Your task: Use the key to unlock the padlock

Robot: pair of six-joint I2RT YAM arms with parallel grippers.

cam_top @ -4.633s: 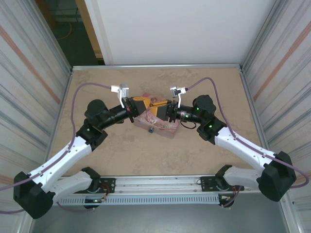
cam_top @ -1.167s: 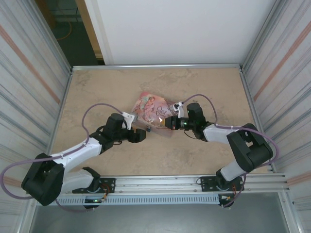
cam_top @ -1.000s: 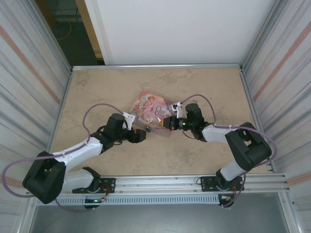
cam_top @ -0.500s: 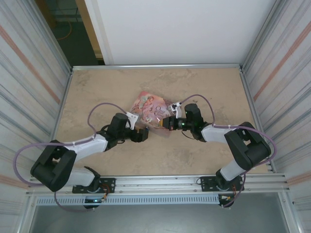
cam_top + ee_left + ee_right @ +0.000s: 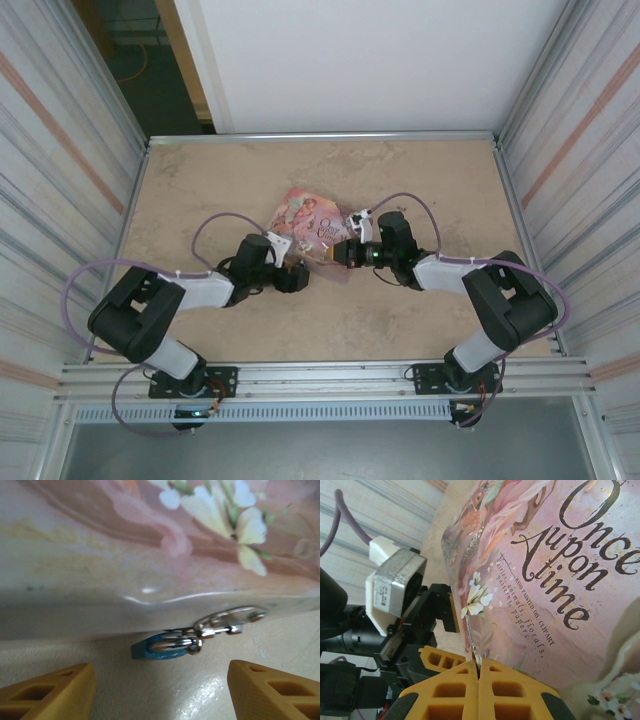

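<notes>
Moved: left hand [image 5: 160, 680], spread open, nears the padlock [image 5: 165, 647].
Right hand [image 5: 479, 672]: pinches the key [image 5: 471, 637].
Risk: our thin key may twist.

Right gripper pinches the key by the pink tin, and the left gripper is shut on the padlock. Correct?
No. The left wrist view shows the left gripper open, its fingers apart on either side of the padlock, not touching it. The right gripper does pinch the key by the pink tin.
</notes>
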